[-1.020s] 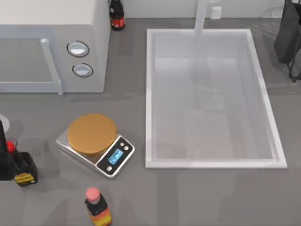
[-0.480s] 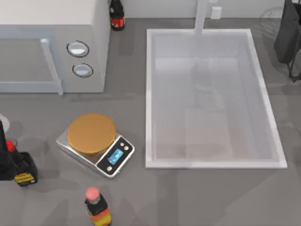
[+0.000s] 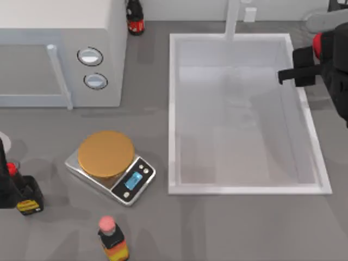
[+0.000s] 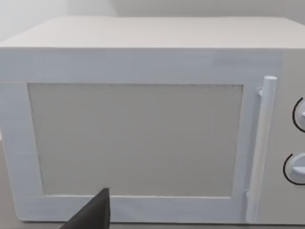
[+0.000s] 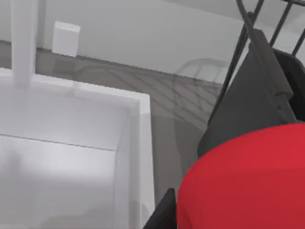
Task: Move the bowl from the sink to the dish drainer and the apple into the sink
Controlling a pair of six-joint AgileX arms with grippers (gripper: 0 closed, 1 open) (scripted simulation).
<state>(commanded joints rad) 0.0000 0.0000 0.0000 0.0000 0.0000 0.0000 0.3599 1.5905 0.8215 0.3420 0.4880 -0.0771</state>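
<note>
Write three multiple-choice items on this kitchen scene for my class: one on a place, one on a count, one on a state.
1. Where is the scale?
A. left of the sink
B. inside it
C. right of it

2. How many round dials has the microwave?
A. one
B. two
C. four

3. What is the right gripper doing?
A. holding the apple
B. holding a bottle
C. hanging open, holding nothing

Answers:
1 A, the scale stands on the table left of the sink's rim.
2 B, two dials sit beside the door.
3 A, the apple sits between its fingers, over the sink's right rim.

The left arm idles at the left edge.
</note>
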